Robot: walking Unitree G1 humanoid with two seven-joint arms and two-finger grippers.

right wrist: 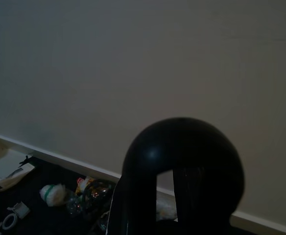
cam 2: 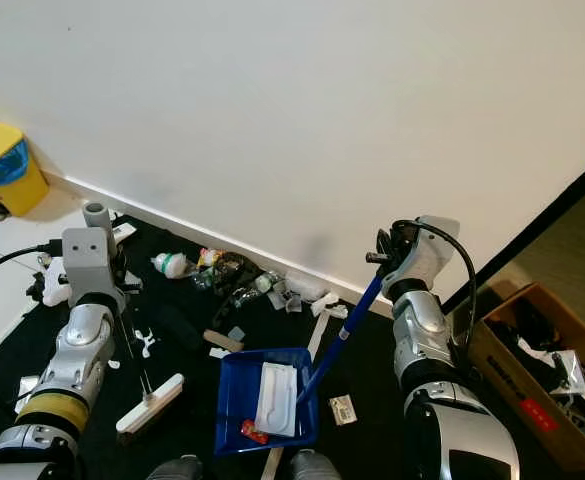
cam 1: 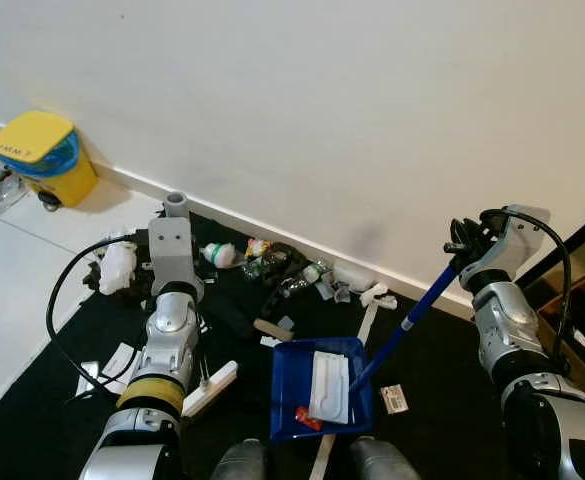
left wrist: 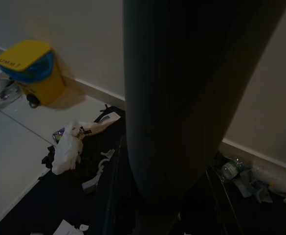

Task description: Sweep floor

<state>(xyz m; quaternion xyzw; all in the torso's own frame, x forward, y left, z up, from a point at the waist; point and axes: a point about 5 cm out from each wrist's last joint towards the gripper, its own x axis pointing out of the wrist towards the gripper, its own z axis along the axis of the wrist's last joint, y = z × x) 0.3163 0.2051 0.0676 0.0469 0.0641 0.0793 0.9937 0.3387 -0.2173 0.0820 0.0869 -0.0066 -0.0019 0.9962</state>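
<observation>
Against the white wall at far left stands one yellow bin (cam 1: 44, 155) with a blue band, boxy and on the pale tiled floor (cam 1: 12, 255); beside it one black mat (cam 1: 32, 400) begins; a crumpled white bag (cam 1: 118, 267) lies at its edge; the left tool (cam 1: 175, 205) reaches over the mat, its fingers hidden behind its grey mount, so I cannot tell their spread; a white brush head (cam 2: 150, 402) lies flat beside that arm; a heap of litter (cam 1: 282, 272), with clear plastic bottles and paper scraps, lines the skirting; one glossy blue dustpan (cam 1: 319, 400) sits flat, holding a white tray and a red scrap; its long blue handle (cam 1: 412, 318) slants up to the right tool (cam 1: 464, 246), clamped on its top; one cardboard box (cam 2: 547, 385) stands far right.
</observation>
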